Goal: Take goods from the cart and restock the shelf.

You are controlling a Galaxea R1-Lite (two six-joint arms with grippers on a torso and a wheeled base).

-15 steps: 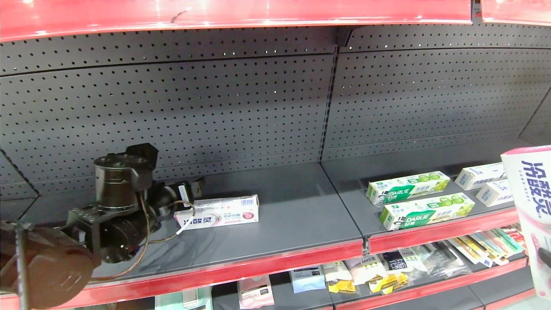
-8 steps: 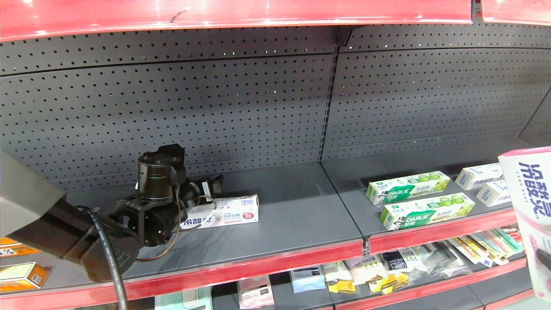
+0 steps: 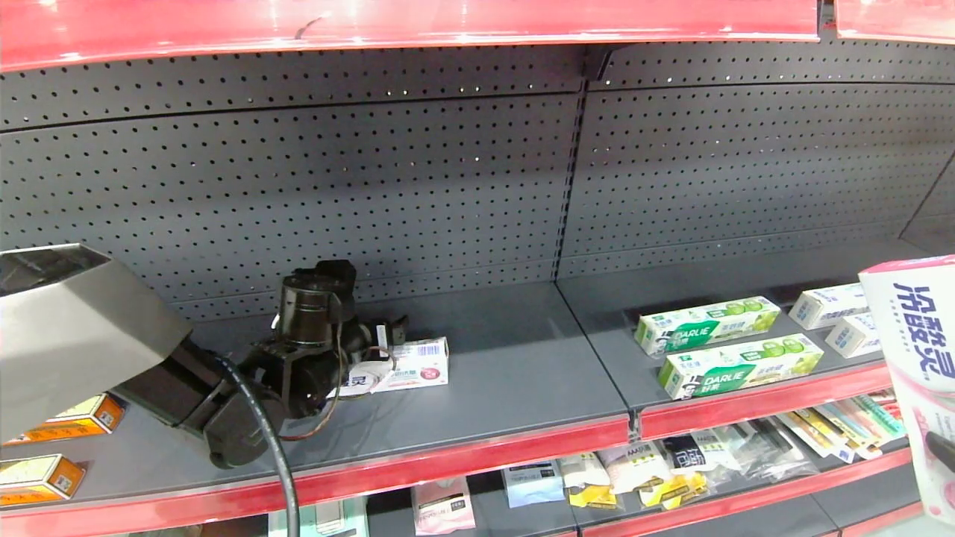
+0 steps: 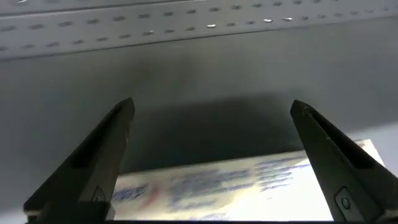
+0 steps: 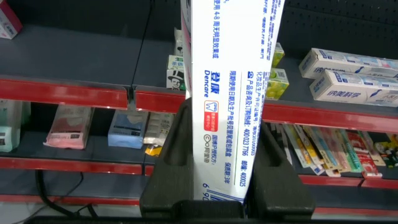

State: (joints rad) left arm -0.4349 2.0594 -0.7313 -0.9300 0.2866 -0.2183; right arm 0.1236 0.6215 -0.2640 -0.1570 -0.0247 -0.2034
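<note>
A white and pink toothpaste box [image 3: 406, 367] lies flat on the grey shelf [image 3: 515, 373]. My left gripper [image 3: 392, 337] hangs over the box's left end and hides that end. In the left wrist view the left gripper [image 4: 212, 107] stands wide open, and the toothpaste box [image 4: 217, 186] lies below and between its fingers [image 4: 106, 162]. At the far right my right gripper [image 5: 227, 118] is shut on a second, upright toothpaste box [image 5: 233, 74]. That upright box [image 3: 910, 350] is held in front of the shelf.
Two green toothpaste boxes [image 3: 709, 324] [image 3: 742, 365] and two white boxes [image 3: 832, 304] lie on the shelf's right section. Orange boxes [image 3: 45, 477] sit at the far left. Packets [image 3: 656, 462] fill the lower shelf. A perforated back wall [image 3: 373, 186] closes the shelf behind.
My left arm has moved to the right along the shelf, and its gripper now covers the left end of the lying toothpaste box. The right gripper's box has barely shifted.
</note>
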